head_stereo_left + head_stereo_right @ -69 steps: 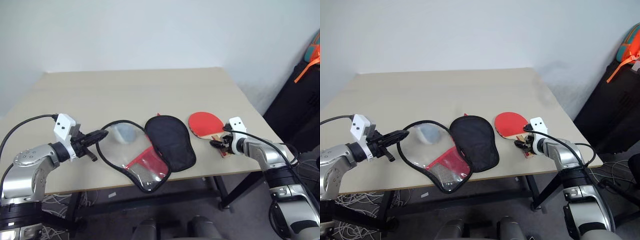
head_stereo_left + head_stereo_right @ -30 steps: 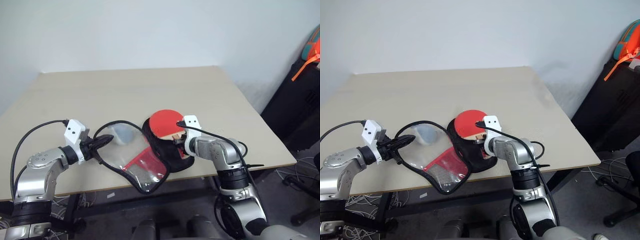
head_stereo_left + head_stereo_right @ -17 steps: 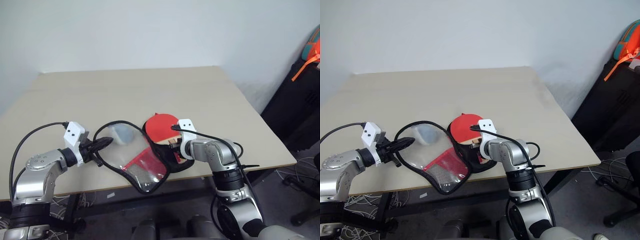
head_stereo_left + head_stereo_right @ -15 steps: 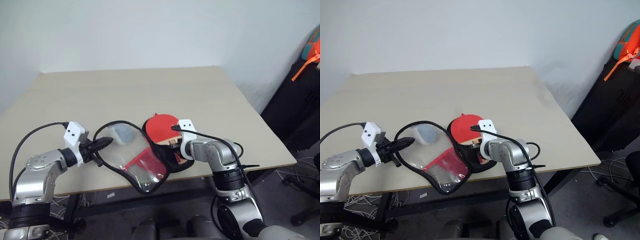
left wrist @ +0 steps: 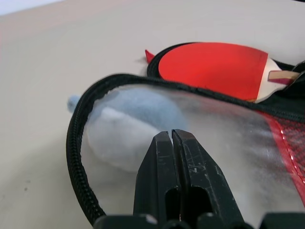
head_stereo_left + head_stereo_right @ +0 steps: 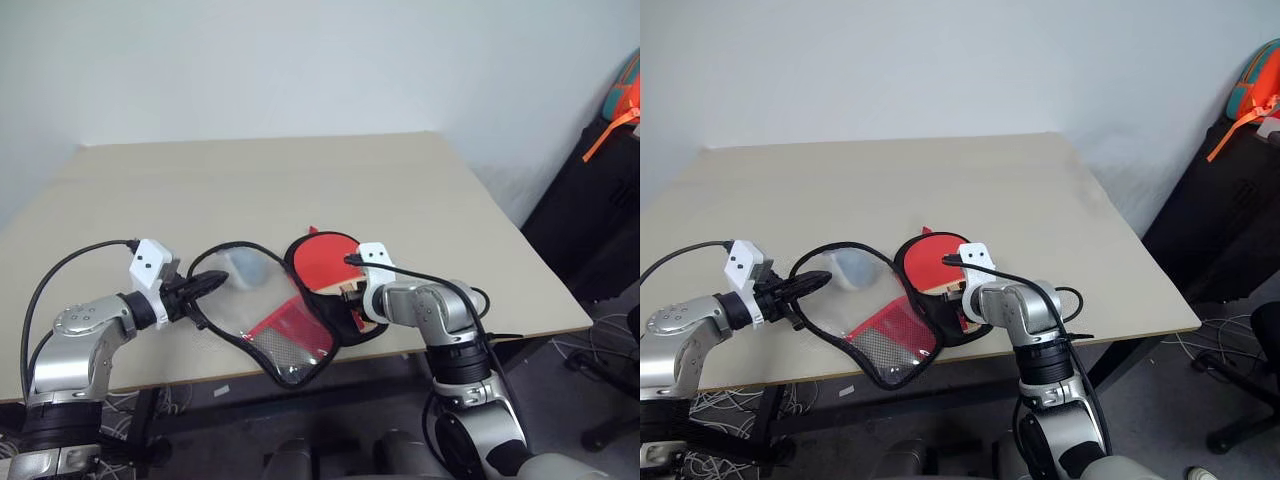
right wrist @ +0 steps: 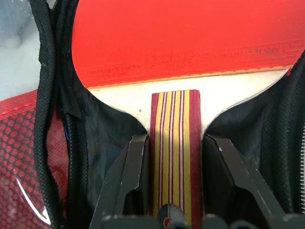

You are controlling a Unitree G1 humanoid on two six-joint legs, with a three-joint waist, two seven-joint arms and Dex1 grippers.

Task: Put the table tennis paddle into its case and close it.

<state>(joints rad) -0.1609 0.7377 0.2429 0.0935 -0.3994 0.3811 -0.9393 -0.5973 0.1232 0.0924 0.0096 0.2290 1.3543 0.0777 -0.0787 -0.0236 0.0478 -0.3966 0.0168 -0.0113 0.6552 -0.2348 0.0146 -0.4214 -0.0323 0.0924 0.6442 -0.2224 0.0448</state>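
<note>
Right wrist view: right gripper (image 7: 174, 157) opens around the stiff, light paddle's handle, over the soft case (image 6: 345, 325).

My left arm comes in from the lower left of the frame, forearm angled toward the centre, and my left gripper (image 6: 203, 284) has its two black fingers (image 5: 159, 179) pressed flat together, pointing slightly downward. My right arm rises from the lower right and bends inward, wrist pitched steeply down; my right gripper (image 7: 172, 143) stands partly spread, one finger against each side of the table tennis paddle's (image 7: 186, 38) striped handle.
</note>
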